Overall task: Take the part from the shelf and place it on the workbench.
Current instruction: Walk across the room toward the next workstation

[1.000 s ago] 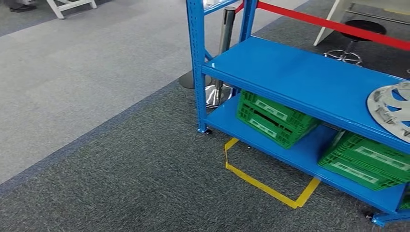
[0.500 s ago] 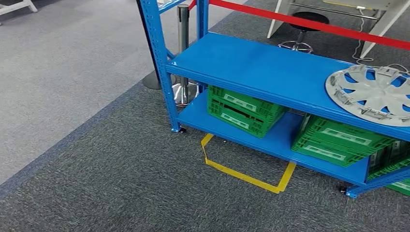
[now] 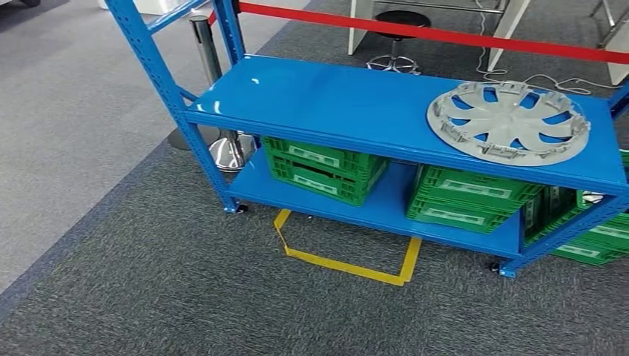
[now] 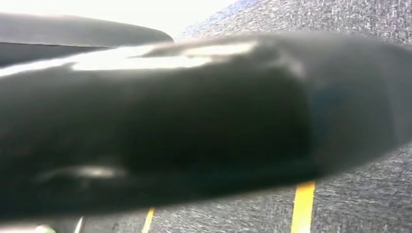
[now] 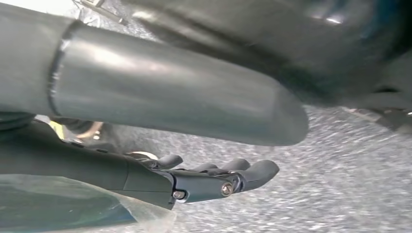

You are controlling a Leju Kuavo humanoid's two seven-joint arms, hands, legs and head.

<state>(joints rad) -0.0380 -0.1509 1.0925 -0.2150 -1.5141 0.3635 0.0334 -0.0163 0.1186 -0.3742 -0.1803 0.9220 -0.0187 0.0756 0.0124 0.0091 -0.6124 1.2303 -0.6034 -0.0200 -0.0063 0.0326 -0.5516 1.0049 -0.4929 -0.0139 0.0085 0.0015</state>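
Note:
The part, a silver-grey hubcap (image 3: 509, 122), lies flat on the right end of the blue shelf's upper board (image 3: 326, 100) in the head view. In the right wrist view my right hand (image 5: 214, 177) hangs over the grey carpet. Its dark fingers (image 5: 252, 171) are stretched out and slightly apart, its thick grey thumb (image 5: 170, 92) is above them, and it holds nothing. The left wrist view is a dark blur over carpet and yellow tape.
Green crates (image 3: 323, 169) (image 3: 467, 199) sit on the shelf's lower board. A yellow tape outline (image 3: 345, 263) marks the carpet in front. Behind the shelf run a red barrier belt (image 3: 415, 33) and a chrome post (image 3: 222, 141), with a stool (image 3: 397, 30) further back.
The whole picture has shifted, so the camera has moved. The shelf now sits near the middle and the hubcap has come fully into view. Nothing on the shelf has moved.

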